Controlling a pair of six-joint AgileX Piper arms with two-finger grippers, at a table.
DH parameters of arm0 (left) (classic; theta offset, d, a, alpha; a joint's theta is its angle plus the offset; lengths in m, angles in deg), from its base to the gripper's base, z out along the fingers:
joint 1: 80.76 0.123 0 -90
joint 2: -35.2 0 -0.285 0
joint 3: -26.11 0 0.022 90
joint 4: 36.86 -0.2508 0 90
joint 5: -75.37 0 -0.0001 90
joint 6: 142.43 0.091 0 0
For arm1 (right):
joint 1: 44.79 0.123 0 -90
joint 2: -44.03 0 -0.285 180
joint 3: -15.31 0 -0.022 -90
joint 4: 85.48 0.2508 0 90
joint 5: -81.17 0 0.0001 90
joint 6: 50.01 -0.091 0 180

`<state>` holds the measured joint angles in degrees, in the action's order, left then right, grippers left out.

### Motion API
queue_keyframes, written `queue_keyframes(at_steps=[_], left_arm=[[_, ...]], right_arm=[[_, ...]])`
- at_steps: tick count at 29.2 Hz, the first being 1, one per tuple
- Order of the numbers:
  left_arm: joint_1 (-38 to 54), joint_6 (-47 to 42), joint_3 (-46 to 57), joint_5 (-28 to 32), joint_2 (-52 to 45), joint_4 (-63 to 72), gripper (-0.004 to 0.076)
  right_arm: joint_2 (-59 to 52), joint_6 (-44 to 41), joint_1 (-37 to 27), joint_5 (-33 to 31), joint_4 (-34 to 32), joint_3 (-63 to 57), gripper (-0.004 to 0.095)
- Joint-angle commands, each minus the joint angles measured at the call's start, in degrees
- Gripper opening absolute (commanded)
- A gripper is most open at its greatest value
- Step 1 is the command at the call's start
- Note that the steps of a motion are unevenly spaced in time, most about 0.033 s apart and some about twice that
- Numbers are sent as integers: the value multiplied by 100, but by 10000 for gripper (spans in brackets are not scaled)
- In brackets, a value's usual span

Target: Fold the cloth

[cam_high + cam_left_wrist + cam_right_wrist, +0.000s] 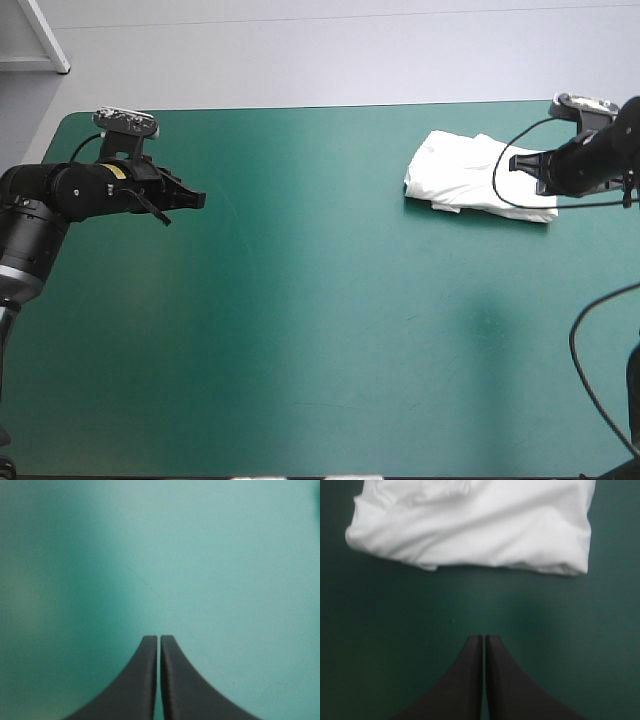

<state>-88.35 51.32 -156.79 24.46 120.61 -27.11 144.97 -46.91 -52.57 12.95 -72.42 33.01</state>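
T-shirt: the white T-shirt (475,175) lies as a folded bundle on the far right part of the bench (320,330), close to the far edge and near the right edge. It's roughly rectangular, with soft creases across the top and layered folds showing along its near side.

Left arm: the left arm (60,195) comes in over the left side of the bench and points across toward the right.

Left jaws: pressed together, with just a hairline seam between them in the left wrist view. They pinch nothing and have only bare teal-green cover (225,555) ahead of them. They're well apart from the T-shirt.

Right arm: the right arm (600,160) reaches in from the right edge, at the T-shirt's right end.

Right jaws: pressed together too, meeting in one pointed arch and gripping nothing. In the right wrist view the bundle (470,525) sits straight ahead of the tips, with a strip of teal-green cover (380,630) between the two. There's no contact in that view. From the high view the tips line up over the bundle's right end, and I cannot tell from there how far above it they sit.

Bench: apart from the T-shirt, the teal-green cover is bare from edge to edge.
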Motion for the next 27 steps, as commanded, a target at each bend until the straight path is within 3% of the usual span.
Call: queue_keyframes(at_steps=[1,6,8,11,19,22,27], left_arm=[[-6,272,-52,427,-258,159,20],[-6,487,504,763,-429,148,20],[-6,498,1043,1213,-611,258,20],[-6,510,1730,1741,-838,357,20],[-6,849,3507,2808,-1608,380,20],[-6,849,4166,3341,-2022,380,20],[-6,808,5004,3569,-2755,389,20]], right_arm=[[-1225,365,7,768,101,-1150,-15],[-3385,656,7,2731,112,-3481,-15],[-4550,966,7,3798,105,-4522,-17],[-5669,1226,7,4574,105,-5367,-17],[-7596,1303,7,4920,60,-6931,-17],[-7767,1303,7,4956,60,-7308,-17],[-7767,1303,7,5274,175,-7714,-17]])
